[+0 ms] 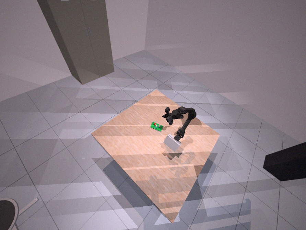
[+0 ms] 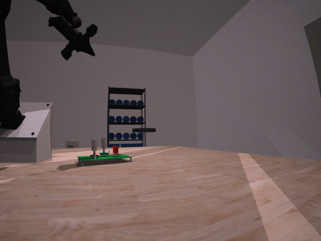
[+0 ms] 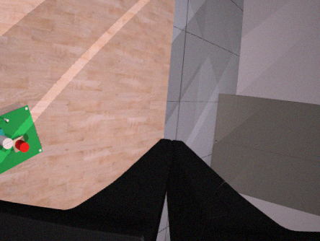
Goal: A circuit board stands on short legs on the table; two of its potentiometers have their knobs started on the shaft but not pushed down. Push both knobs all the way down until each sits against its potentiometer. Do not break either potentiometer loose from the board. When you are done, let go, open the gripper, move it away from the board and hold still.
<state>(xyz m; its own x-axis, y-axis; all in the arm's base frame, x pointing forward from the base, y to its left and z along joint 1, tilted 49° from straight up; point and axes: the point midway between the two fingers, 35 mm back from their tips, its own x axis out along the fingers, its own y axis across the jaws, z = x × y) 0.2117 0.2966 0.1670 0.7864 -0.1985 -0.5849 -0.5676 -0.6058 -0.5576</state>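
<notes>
One green circuit board (image 1: 156, 128) (image 2: 108, 157) (image 3: 18, 155): standing on short legs on the table, toward 10 o'clock from the arm's mount (image 1: 172, 141) (image 2: 43, 150) in the top view; at 9 o'clock in the wrist view, partly cut off.
Gripper (image 1: 162, 116) (image 2: 94, 55) (image 3: 169, 149): raised above the table, well apart from the board, tips angled toward 5 o'clock in the exterior view; fingers pressed together, pinching nothing.
Black arm (image 1: 188, 125) (image 2: 9, 93): rising from its mount, bent over at the top of its arch.
Grey knobs: two (image 2: 94, 145) (image 2: 103, 142), upright, with shaft showing below each.
Red knob (image 1: 154, 124) (image 2: 115, 149) (image 3: 24, 146): one, sitting low, on the board's 3 o'clock side in the exterior view.
Wooden table (image 1: 138, 148) (image 2: 181, 194) (image 3: 108, 54): crossed by pale strips of light and darker shadow.
Tiled floor (image 1: 61, 148) (image 3: 194, 72): grey-blue, around the table.
Cabinet (image 1: 98, 49) (image 3: 267, 155): one, tall, toward 11 o'clock in the top view.
Shelf rack (image 2: 107, 116): one, behind the board, with three rows of five blue round ends.
</notes>
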